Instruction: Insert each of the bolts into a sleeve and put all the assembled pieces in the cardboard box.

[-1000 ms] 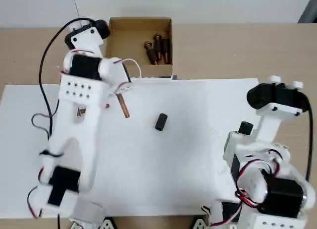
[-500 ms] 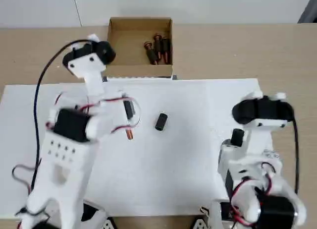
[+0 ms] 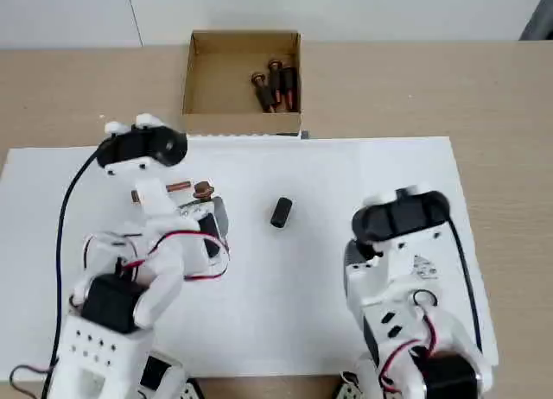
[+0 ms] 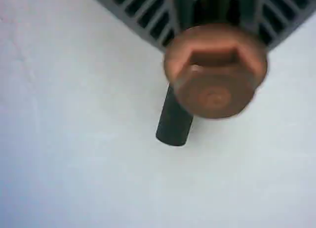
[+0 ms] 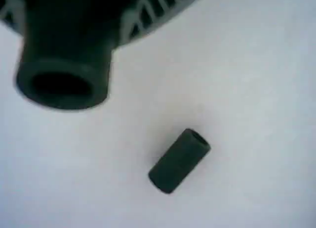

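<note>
My left gripper [image 3: 175, 190] is shut on a copper bolt [image 3: 192, 188], held level above the white sheet with its head [image 4: 215, 72] toward the back. In the left wrist view the gripper [image 4: 215, 8] grips the shank behind that head. A loose black sleeve [image 3: 281, 212] lies on the sheet a little to the bolt's right and shows past the head [image 4: 174, 123]. My right gripper [image 5: 74, 16] is shut on a second black sleeve [image 5: 61, 76], its open bore facing the camera, above the sheet near the loose sleeve [image 5: 178, 160]. The right arm [image 3: 399, 218] stands right of centre.
The cardboard box [image 3: 216, 79] sits at the back, beyond the white sheet [image 3: 285, 313]. Several assembled bolt-and-sleeve pieces [image 3: 275, 86] lie in its right part. Red and black cables [image 3: 186, 243] hang along the left arm.
The left arm pulled back from near the box and turned the bolt from hanging down to level. The right arm swung left toward the sheet's middle with its sleeve.
</note>
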Controlling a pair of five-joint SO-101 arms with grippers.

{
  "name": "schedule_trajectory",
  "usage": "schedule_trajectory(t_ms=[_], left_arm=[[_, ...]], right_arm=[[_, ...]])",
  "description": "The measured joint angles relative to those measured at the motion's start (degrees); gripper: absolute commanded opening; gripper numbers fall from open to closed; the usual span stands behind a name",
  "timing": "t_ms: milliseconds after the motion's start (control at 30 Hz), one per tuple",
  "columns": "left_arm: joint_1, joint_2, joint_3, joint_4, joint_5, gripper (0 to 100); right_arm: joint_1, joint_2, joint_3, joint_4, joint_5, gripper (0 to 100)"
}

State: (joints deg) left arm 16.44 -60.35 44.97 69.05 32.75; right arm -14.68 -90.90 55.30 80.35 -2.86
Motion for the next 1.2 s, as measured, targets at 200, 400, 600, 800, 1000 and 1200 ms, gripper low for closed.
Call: schedule_trajectory(t_ms=[200, 400, 600, 800, 1000, 1200], left_arm=[[0.0, -9.8, 9.4, -7.7, -2.4, 0], [0.0, -19.1, 18.0, -13.6, -2.4, 0], [0.0, -30.1, 24.5, -18.4, -2.4, 0], [0.3, -42.3, 29.3, -20.3, -2.4, 0], [0.4, -42.9, 29.4, -20.4, 0.2, 0], [4.4, -42.9, 29.4, -21.2, 1.3, 0]], right_arm=[[-6.5, -5.2, 6.8, -4.1, 0.2, 0.4], [-13.2, -7.8, 11.1, -6.2, 0.2, 0.4], [-18.8, -8.0, 13.4, -7.4, 0.2, 0.4], [-23.7, -7.9, 17.0, -14.3, 0.2, 0.4], [-28.7, -7.9, 20.0, -19.3, 0.2, 0.4], [-29.6, -7.9, 23.1, -24.4, 0.2, 0.4]])
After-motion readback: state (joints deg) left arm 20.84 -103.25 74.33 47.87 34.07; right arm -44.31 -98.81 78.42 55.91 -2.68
